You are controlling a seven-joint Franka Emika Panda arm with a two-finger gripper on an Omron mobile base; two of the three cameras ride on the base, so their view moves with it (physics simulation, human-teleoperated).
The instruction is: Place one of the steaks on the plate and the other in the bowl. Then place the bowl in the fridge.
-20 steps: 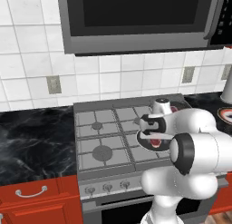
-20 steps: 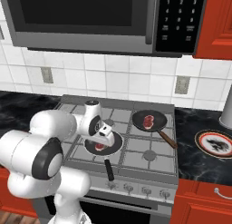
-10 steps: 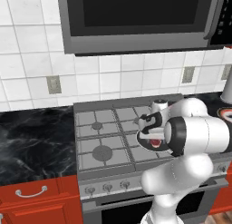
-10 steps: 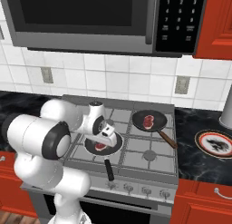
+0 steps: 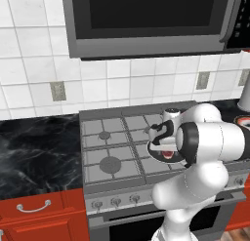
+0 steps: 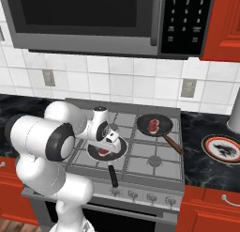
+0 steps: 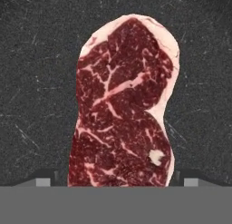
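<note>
The near steak [image 7: 122, 105] lies flat in the front frying pan [image 6: 107, 150], whose dark speckled floor surrounds it in the hand view; there its long axis runs from the bottom of the view to the top, with the pale fat edge along the upper and right side. In the right base view it shows as a red patch [image 6: 104, 152] under the end effector [image 6: 110, 143], which hangs directly above the pan with its fingers spread wide to either side of the meat, holding nothing. Against the frame a second ago, the hand has stayed over the same pan, while the arm's elbow has swung across toward the stove; the pans and steaks lie where they were. The pan's black handle [image 6: 112, 174] points toward the front edge of the stove [image 6: 154, 163]. The second steak [image 6: 153, 126] rests in the rear frying pan [image 6: 155, 125], its handle angled to the front right. The plate [image 6: 224, 149], whitish with a red rim, sits on the black desk [image 6: 206, 165] right of the stove, well apart from both pans.
</note>
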